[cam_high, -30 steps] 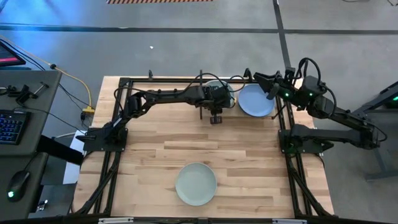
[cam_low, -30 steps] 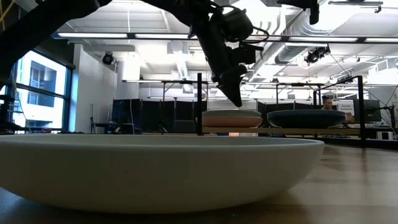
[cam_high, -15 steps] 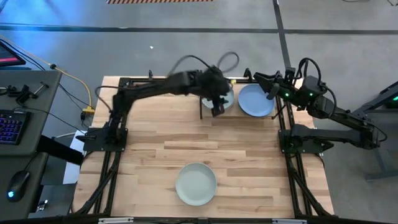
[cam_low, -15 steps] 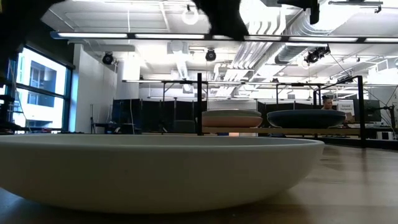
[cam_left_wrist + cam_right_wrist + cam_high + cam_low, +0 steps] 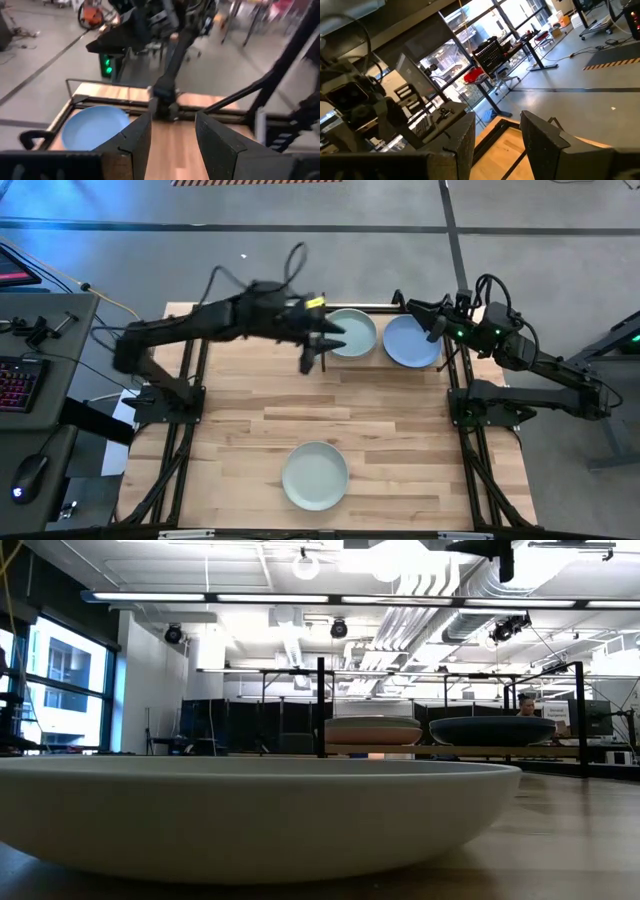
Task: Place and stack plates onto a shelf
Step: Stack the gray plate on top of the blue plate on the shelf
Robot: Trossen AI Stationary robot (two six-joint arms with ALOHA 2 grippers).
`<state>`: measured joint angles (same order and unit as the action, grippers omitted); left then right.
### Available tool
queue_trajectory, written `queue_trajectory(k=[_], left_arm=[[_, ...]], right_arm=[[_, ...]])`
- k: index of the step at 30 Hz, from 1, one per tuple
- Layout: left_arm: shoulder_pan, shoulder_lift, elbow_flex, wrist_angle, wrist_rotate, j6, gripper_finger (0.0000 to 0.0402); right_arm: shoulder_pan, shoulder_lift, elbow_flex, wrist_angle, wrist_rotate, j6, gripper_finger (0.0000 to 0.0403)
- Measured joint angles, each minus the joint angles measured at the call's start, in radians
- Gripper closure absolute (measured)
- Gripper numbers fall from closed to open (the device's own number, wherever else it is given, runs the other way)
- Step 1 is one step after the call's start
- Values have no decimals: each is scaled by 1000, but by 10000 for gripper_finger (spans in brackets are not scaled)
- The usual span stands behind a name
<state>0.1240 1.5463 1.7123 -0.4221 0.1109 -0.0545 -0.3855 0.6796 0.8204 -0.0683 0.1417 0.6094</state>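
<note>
4 plates visible: 3 on shelf, 1 sage plate on table. Left gripper, right gripper: both apart, empty.

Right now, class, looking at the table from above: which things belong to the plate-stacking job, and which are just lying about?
Belongs to the job:
- pale green plate, alone on the table
- pale plate on the shelf, stacked on a pink plate
- blue plate beside it
- left gripper, fingers empty
- right gripper

Just lying about:
- keyboard and mouse on the side desk
</note>
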Motion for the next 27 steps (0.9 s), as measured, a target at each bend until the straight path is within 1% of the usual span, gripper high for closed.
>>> queue_trajectory(k=[7, 12, 15, 18, 23, 27], left_arm=[[-44, -304, -426, 312, -9, -134, 259], [-56, -493, -645, 526, -50, -152, 259], [-53, -585, -753, 617, -119, -153, 259], [-53, -657, -834, 637, -176, -170, 259], [-54, -724, -913, 631, -175, -244, 259], [-61, -745, -935, 629, -172, -258, 259]], right_arm=[[0, 0, 0, 1, -50, -3, 263], [0, 0, 0, 1, -67, -7, 263], [0, 0, 0, 1, -68, -8, 263], [0, 0, 0, 2, -68, -8, 263], [0, 0, 0, 3, -73, -11, 263], [0, 0, 0, 5, -74, -16, 263]])
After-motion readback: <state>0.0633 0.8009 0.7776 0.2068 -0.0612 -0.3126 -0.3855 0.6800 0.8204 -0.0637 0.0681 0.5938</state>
